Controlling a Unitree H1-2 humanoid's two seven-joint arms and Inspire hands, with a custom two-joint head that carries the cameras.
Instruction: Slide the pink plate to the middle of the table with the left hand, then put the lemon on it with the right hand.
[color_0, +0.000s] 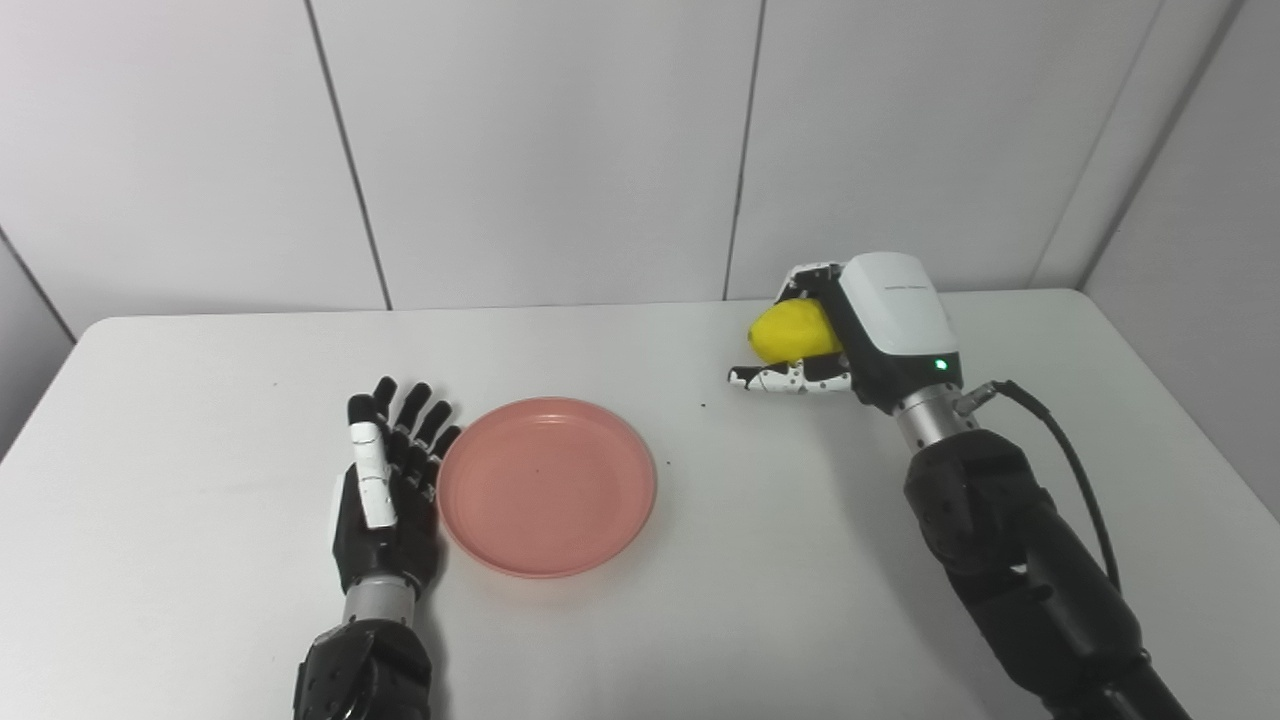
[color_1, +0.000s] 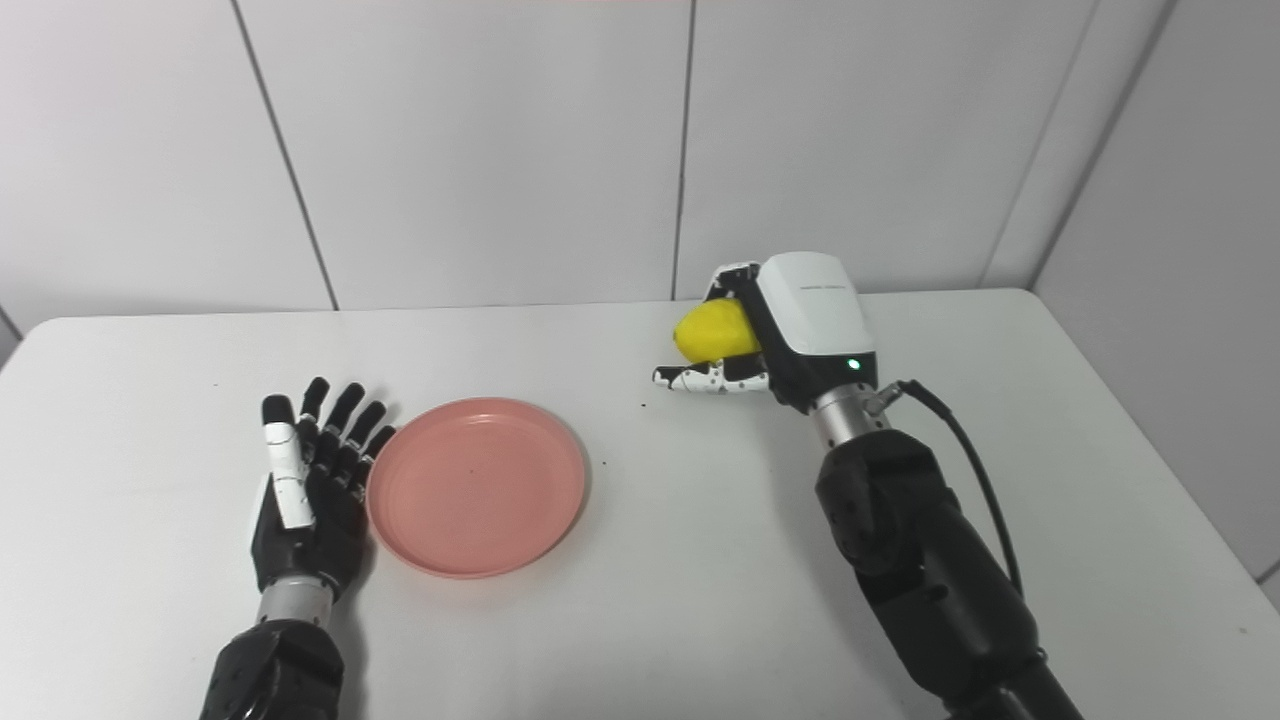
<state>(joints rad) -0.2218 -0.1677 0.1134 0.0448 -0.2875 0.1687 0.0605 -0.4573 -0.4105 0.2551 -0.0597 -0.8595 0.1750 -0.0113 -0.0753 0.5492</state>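
Left eye view, near first: left hand (color_0: 385, 480) held upright above the desk (color_0: 200, 400), fingers spread, holding nothing, its edge against the pink plate (color_0: 547, 486) at the plate's 9 o'clock; looks like the pushing pose for the slide. Plate sits about mid-desk, empty. Farther back, at 2 o'clock from the plate and well apart, right hand (color_0: 845, 335) is wrapped around the lemon (color_0: 795, 332), thumb on the near side, fingers on the far side. Can't tell if lemon is lifted or touching desk. Likely next: carry to plate.

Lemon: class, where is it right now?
The lemon is at the table's far right, held in the right hand, well right of the pink plate.
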